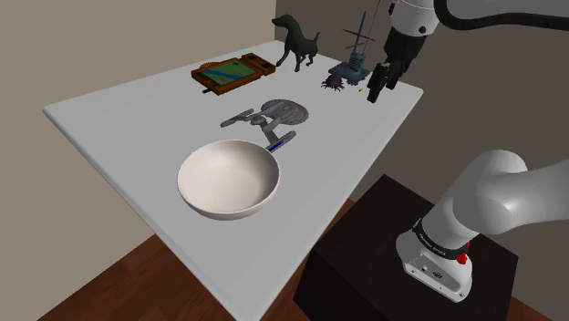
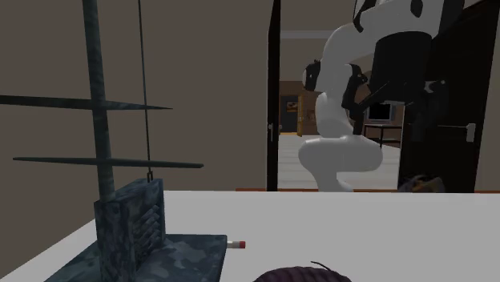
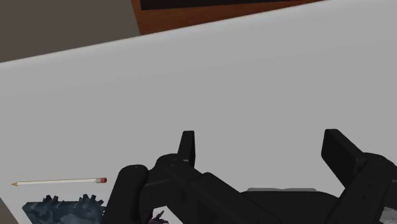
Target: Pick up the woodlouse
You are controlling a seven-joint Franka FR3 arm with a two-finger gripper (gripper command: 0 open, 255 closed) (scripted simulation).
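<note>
The woodlouse point(image 1: 332, 83) is a small dark purple creature with thin legs, lying near the far edge of the white table point(image 1: 137, 128). In the second exterior view its rounded back point(image 2: 304, 275) shows at the bottom edge. My black gripper point(image 1: 377, 89) hangs open above the table, a little to the shoulder view's right of the woodlouse and not touching it. In the wrist view the gripper point(image 3: 264, 153) has its fingers wide apart with bare table between them. A bit of the woodlouse's legs point(image 3: 158, 218) peeks out beside the hand.
A dark blue mast model point(image 1: 356, 55) stands right behind the woodlouse, with a pencil point(image 3: 60, 182) beside its base. A dog figurine point(image 1: 296, 41), a wooden tray point(image 1: 232, 73), a grey starship model point(image 1: 269, 116) and a white pan point(image 1: 228, 178) share the table.
</note>
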